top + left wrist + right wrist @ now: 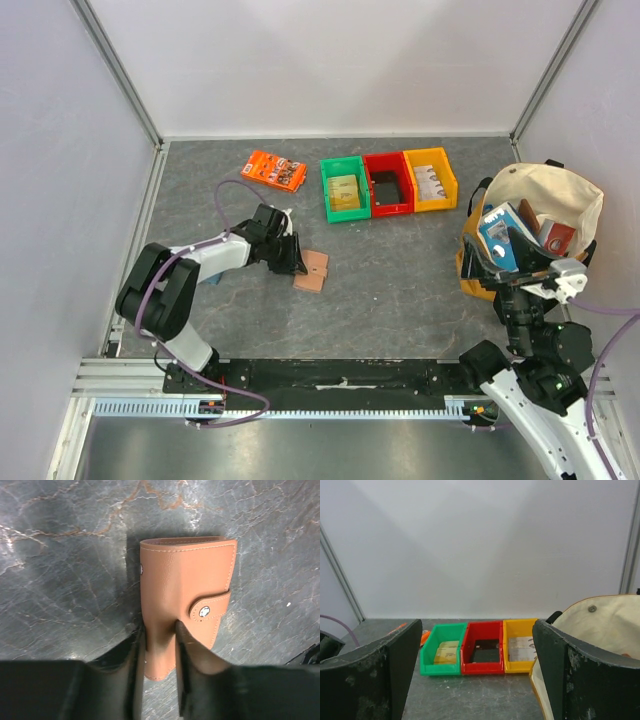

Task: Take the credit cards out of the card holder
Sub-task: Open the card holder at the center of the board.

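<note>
Your left fingers clamp only the lower edge of the card holder, center frame; lifted, it can slip. Your right fingers stand apart.

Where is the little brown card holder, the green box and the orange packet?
card holder (185, 580): left wrist view, on its leather front.
green box (439, 669): right wrist view, on its front wall.
orange packet (277, 171): top view, on its middle.

Grey marbled tabletop enclosed by white walls.
</note>
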{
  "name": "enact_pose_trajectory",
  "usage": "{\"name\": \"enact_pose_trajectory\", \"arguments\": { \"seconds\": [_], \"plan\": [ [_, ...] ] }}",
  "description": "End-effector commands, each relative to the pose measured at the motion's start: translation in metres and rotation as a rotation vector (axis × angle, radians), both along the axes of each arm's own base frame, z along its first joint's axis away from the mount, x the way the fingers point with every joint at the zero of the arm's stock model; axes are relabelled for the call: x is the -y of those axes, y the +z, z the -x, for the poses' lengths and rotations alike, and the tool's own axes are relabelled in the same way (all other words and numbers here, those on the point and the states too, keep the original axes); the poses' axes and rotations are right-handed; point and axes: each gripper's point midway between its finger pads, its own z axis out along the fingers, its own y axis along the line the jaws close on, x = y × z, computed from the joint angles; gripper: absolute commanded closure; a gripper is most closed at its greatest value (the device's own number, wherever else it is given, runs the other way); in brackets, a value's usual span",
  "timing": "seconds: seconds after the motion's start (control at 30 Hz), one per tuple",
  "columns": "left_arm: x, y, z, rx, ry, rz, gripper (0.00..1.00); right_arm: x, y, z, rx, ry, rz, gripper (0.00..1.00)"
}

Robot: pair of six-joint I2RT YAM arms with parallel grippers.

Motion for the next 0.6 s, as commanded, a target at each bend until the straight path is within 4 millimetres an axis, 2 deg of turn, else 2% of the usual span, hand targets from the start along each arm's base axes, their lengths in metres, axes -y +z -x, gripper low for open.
{"name": "enact_pose_trajectory", "arguments": {
  "seconds": [0.0,0.07,0.13,0.2,0.3,0.33,0.4,0.57],
  "plan": [
    [0.003,-0.005,0.009,0.032,-0.009,-0.007,0.77,-0.021,0.016,-0.006,-0.035,0.08,0.06,0.02],
    [0.005,-0.003,0.014,0.044,-0.008,0.016,0.9,-0.031,0.019,-0.014,-0.11,0.112,0.058,0.02],
    [0.007,0.001,0.015,0.061,0.009,0.048,0.97,-0.046,0.015,-0.025,-0.202,0.16,0.083,0.02],
    [0.009,0.005,0.02,0.077,0.021,0.08,0.98,-0.062,0.014,-0.033,-0.279,0.214,0.098,0.02],
    [0.012,0.012,0.024,0.099,0.067,0.139,0.98,-0.085,-0.001,-0.045,-0.401,0.282,0.092,0.02],
    [0.011,0.01,0.03,0.084,0.089,0.154,0.98,-0.095,-0.011,-0.051,-0.447,0.313,0.114,0.02],
    [0.019,0.021,0.028,0.126,0.125,0.236,0.98,-0.113,-0.029,-0.056,-0.528,0.38,0.151,0.02],
    [0.028,0.031,0.041,0.136,0.218,0.361,0.98,-0.155,-0.072,-0.069,-0.762,0.524,0.155,0.02]
  ]
}}
